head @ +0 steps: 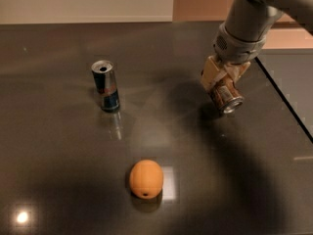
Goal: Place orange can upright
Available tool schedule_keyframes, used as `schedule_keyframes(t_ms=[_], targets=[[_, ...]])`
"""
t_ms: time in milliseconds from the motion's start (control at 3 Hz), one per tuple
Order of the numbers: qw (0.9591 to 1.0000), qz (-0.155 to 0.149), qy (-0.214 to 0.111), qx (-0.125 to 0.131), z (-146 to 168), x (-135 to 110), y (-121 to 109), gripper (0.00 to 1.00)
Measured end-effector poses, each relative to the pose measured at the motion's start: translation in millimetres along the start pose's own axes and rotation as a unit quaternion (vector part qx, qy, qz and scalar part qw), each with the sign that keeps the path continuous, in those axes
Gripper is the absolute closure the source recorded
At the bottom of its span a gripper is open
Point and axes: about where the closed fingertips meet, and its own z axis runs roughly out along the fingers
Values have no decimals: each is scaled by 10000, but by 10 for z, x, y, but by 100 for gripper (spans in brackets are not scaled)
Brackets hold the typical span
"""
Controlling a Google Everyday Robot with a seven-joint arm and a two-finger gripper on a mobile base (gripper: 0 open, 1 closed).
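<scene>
The orange can is a stubby can with coppery sides and a silver end. It is tilted, its silver end facing down and toward the camera, just above the dark table at the right. My gripper hangs from the grey arm at the upper right and is shut on the orange can, its tan fingers on either side of it.
A slim blue-and-silver can stands upright at the left centre. A round orange ball lies near the front centre. The table's right edge runs diagonally close to the gripper.
</scene>
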Motion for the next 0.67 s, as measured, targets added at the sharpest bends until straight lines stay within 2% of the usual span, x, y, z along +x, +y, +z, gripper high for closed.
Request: schedule_keyframes(t_ms=[333,667], targets=[[9927,-740,-903,-289,-229,-12,135,100],[9747,-1184,-1778,-664,-336,64,265,100]])
